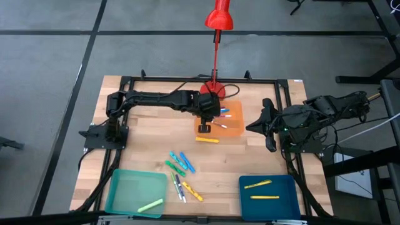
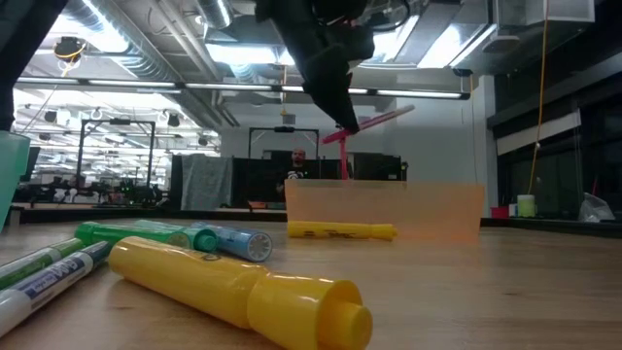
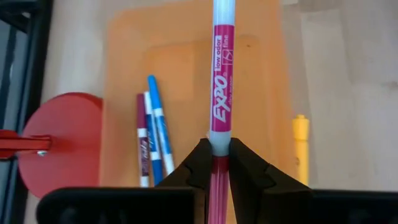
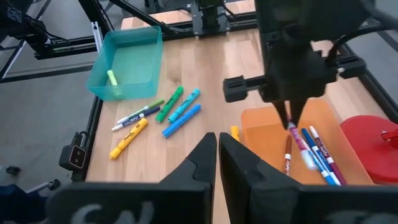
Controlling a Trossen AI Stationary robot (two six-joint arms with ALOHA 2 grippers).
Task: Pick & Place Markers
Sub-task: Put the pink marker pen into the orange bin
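My left gripper point(image 1: 204, 125) hangs over the orange tray point(image 1: 234, 128) and is shut on a pink-and-white marker point(image 3: 221, 81), seen also in the low view point(image 2: 381, 119). Blue and purple markers point(image 3: 150, 140) lie flat in that tray. One yellow marker point(image 1: 207, 140) lies on the table just outside its near wall. Several loose markers point(image 1: 181, 172), green, blue, yellow and white, lie on the table nearer the front. The green tray point(image 1: 125, 203) holds a light green marker, and the blue tray point(image 1: 284, 187) holds two yellow ones. My right gripper point(image 4: 217, 155) waits shut at the table's right. My left gripper pinches the pink marker between its two fingers point(image 3: 200, 165), at the pink band point(image 3: 221, 149) close to one end. It comes from above, pointing down. The marker is lifted clear over the orange tray, its long end point(image 2: 403, 111) slanting up and away from the fingers.
A red lamp base point(image 3: 62, 143) and its upright pole point(image 1: 215, 56) stand at the orange tray's far side. A black frame point(image 1: 187, 80) runs around the table. Bare wood lies between the orange tray and the two front trays.
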